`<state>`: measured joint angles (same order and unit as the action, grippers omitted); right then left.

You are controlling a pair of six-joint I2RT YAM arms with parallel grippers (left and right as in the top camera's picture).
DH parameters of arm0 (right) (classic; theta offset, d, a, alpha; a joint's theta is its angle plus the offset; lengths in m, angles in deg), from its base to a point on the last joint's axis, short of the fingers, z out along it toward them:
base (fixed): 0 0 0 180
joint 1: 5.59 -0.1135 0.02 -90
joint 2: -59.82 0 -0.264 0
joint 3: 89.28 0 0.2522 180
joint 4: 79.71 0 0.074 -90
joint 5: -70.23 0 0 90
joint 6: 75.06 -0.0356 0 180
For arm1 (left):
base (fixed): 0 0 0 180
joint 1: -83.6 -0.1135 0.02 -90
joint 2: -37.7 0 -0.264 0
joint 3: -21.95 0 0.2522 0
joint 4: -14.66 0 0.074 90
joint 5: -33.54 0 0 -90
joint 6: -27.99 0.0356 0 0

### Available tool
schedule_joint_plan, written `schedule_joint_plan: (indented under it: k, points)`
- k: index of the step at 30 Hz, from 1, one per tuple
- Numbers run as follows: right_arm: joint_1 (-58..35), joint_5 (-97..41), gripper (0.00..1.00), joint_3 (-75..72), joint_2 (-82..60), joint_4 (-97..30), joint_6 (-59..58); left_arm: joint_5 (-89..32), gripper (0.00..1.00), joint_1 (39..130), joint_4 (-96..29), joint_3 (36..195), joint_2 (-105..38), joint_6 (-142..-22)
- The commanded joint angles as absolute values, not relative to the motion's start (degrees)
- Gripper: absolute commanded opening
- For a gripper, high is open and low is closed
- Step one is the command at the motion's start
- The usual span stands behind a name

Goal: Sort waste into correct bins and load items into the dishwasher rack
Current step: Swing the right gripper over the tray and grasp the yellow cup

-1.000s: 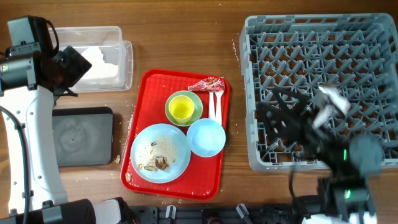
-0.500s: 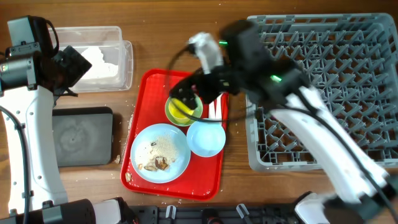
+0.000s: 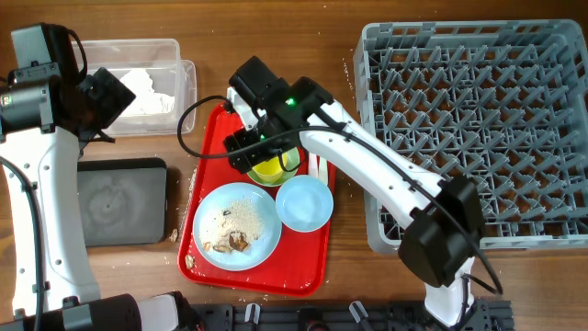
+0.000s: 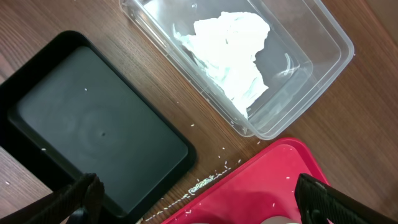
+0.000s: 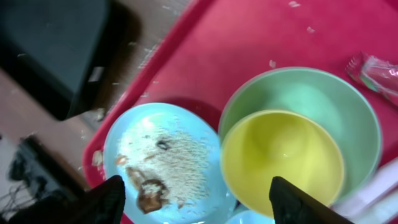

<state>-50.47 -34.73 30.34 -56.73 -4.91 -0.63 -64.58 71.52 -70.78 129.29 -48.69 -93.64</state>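
The clear tub (image 3: 179,64) holds white napkins (image 3: 152,85), also seen in the left wrist view (image 4: 233,46). The black tray (image 3: 119,202) lies below it. On the red serving tray (image 3: 211,129) are the light blue plate (image 3: 248,216) with brown scraps (image 3: 234,241), the light blue bowl (image 3: 304,203), and the yellow cup (image 5: 280,165) standing in the pale green bowl (image 5: 298,93). The red wrapper (image 5: 376,71) lies beside them. The white fork and spoon (image 3: 317,165) are partly hidden. My right gripper (image 5: 202,202) is open above the cup and plate. My left gripper (image 4: 202,205) is open and empty.
The grey dishwasher rack (image 3: 478,129) fills the right side. White crumbs lie on the wood between the black tray and the red serving tray (image 4: 205,180). My left arm (image 3: 46,184) stands along the left edge.
My right arm has swung left from over the rack to the red serving tray and now hovers over the yellow cup. The left arm has not moved.
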Motion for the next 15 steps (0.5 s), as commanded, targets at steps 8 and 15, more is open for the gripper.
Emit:
schedule_joint_plan:
  k: [8, 15]
  points:
    - [-55.4, -17.2, 0.52, 30.5, -60.6, -6.1, -10.1, -65.1, 1.00, 71.3, -70.7, 129.3, -48.6, -94.2]
    - [-58.3, -11.6, 0.48, 30.5, -64.8, -7.6, -15.1, -65.1, 1.00, 71.3, -70.7, 129.3, -48.6, -94.2]
